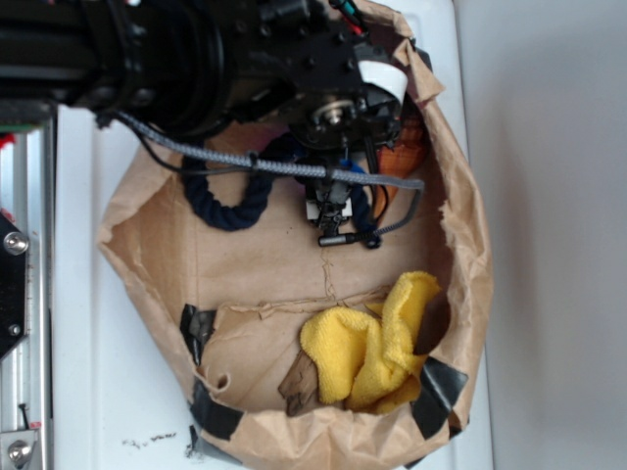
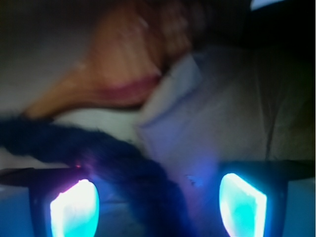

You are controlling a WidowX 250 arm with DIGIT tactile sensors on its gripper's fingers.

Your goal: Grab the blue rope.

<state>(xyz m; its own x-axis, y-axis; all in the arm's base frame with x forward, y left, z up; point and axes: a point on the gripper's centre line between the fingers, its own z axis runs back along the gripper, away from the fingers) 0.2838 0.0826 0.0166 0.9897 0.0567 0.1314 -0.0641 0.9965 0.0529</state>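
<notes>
Surface: white bench (image 1: 88, 294) carrying a wide brown paper bag (image 1: 470, 284) with its rim rolled down and patched with black tape (image 1: 436, 392).
Bag contents: a crumpled yellow cloth (image 1: 377, 348) lies at the near end on the bag floor; an orange seashell (image 1: 407, 147) sits at the far end, mostly hidden behind the arm.
Arm: the black WidowX arm (image 1: 196, 49) reaches in from the top left, with a grey braided cable (image 1: 245, 157) strung across the bag's mouth.
Blue rope, exterior view: the blue rope (image 1: 230, 201) lies on the bag floor at the far end, one dark navy loop curving out to the left of the wrist, the rest running under the arm toward the gripper (image 1: 333, 211); a bright blue bit shows just beside the fingers.
Blue rope, wrist view: the rope (image 2: 123, 168) comes in from the left edge as a dark, blurred band and slopes down between the two glowing pads (image 2: 74, 210), nearer the left one.
Seashell, wrist view: the seashell (image 2: 123, 64) lies beyond the rope, blurred, next to a pale fold of paper.
Jaws: spread apart, one on each side of the rope, with clear space on the right side; whether the left pad touches the rope cannot be told.
Gripper position: low in the bag, directly over the rope.
</notes>
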